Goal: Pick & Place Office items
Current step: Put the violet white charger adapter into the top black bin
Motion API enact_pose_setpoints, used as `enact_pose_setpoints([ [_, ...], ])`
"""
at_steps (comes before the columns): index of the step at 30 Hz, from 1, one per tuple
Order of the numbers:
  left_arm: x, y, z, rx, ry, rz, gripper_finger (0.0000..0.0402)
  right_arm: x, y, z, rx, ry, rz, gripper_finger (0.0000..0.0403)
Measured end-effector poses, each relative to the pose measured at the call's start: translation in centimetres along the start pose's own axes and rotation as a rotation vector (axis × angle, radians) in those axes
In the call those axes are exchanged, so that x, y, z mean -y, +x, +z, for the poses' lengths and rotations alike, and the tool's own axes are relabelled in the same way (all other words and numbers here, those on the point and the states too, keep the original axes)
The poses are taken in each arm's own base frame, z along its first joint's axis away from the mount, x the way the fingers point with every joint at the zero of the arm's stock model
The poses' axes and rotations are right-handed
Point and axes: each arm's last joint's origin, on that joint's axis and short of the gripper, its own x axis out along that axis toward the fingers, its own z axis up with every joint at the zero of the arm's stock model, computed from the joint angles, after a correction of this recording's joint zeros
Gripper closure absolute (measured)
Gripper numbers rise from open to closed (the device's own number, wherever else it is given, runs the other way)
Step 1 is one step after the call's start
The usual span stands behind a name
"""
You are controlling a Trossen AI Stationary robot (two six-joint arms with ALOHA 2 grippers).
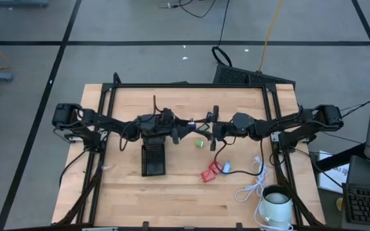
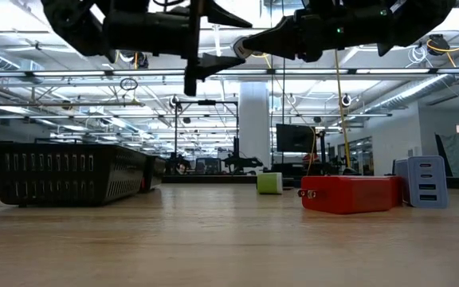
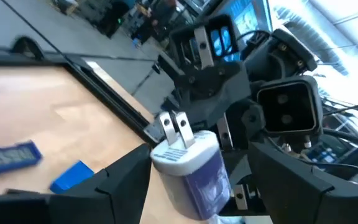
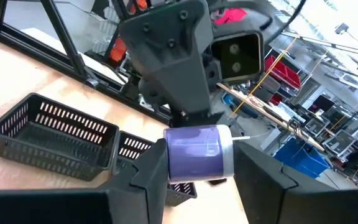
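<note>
A purple plug block [image 1: 193, 126] with a white pronged end is up in the air over the table's middle, where both arms meet. My right gripper [image 4: 201, 154] is shut on it. My left gripper [image 3: 197, 155] faces it from the table's left, open, one finger on either side of the block [image 3: 188, 174]. On the table lie a green block [image 1: 199, 144], a red block [image 1: 210, 172] and a blue block [image 1: 225, 167]. The black tray [image 1: 153, 159] sits left of them. My right gripper pinches the purple plug block's body [image 4: 194, 155] between its two fingers, coming level from the table's right. The block is lifted clear of the table, and its white pronged end [image 3: 182, 149] is turned to the side.
A white coiled cable [image 1: 252, 186] and a white mug [image 1: 276, 204] sit near the table's right near corner. A black frame [image 1: 272, 115] runs around the tabletop. Bare wood lies left of the tray and along the near edge.
</note>
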Motion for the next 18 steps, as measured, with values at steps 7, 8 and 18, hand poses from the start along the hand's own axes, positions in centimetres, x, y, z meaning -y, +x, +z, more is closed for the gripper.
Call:
enact_pose_setpoints([
  [7,-0.54,0.68,-0.39,-0.019,-0.005,0.006,0.0133,-0.11,0.00,-0.19,-0.020,-0.006,0.011,0.0260],
  [8,-0.60,0.69,-0.31,-0.015,-0.005,0.006,0.0133,-0.13,0.00,-0.22,-0.023,-0.007,0.013,0.0260],
  [18,-0.72,0.72,-0.08,-0.025,-0.034,-0.018,0.0146,-0.17,-0.01,-0.27,-0.029,-0.025,0.016,0.0260],
])
